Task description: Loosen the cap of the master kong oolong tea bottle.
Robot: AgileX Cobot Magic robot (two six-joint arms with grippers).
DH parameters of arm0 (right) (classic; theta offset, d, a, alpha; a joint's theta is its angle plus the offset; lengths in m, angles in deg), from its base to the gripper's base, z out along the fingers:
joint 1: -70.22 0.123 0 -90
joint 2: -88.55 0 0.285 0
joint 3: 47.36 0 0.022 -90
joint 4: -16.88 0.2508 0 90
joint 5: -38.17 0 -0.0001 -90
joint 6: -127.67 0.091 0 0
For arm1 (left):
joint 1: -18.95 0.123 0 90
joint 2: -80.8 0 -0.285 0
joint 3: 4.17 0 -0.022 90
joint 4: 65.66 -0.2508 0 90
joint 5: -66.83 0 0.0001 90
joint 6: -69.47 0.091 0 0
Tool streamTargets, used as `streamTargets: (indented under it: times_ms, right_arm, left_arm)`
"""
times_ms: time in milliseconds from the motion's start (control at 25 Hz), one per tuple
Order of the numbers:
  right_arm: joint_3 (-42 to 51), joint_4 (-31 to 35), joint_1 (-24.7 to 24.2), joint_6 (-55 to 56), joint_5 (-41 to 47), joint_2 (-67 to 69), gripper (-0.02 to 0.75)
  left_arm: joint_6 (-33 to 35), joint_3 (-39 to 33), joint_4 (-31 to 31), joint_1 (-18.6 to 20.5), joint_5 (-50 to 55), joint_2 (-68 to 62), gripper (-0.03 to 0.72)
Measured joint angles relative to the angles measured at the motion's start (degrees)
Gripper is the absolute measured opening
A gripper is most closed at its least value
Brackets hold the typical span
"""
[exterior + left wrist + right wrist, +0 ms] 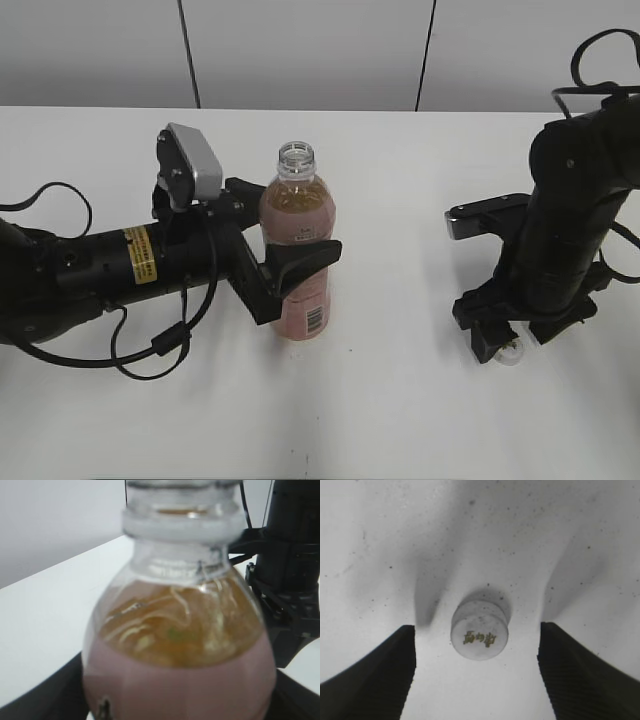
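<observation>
The master kong oolong tea bottle (298, 240) stands upright near the table's middle with its neck open and no cap on it. My left gripper (290, 255) is opening around the bottle's body; the left wrist view shows the bottle (180, 645) close up, filling the frame. The white cap (479, 632) lies on the table, top up, with a small gold mark. My right gripper (476, 670) is open above it, one finger on each side, not touching it. In the exterior view the cap (507, 351) peeks out under the right gripper (505, 335).
The white table (400, 420) runs to a grey wall at the back. The right arm (292, 555) shows dark behind the bottle in the left wrist view. Black cables (140, 350) lie by the left arm.
</observation>
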Motion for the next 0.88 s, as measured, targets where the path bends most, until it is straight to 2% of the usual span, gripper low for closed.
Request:
streamTargets:
  times_ms: [280,600,880]
  right_arm:
    - [0.0,0.0,0.0,-0.1,0.0,-0.6,0.575]
    - [0.0,0.0,0.0,-0.1,0.0,-2.1,0.575]
    - [0.0,2.0,0.0,-0.1,0.2,-2.2,0.576]
  left_arm:
    - [0.0,-0.8,-0.1,0.8,-0.3,0.0,0.512]
    - [0.0,-5.8,-1.4,4.2,-1.7,0.1,0.519]
    - [0.0,-9.3,-3.3,5.2,-1.8,0.4,0.52]
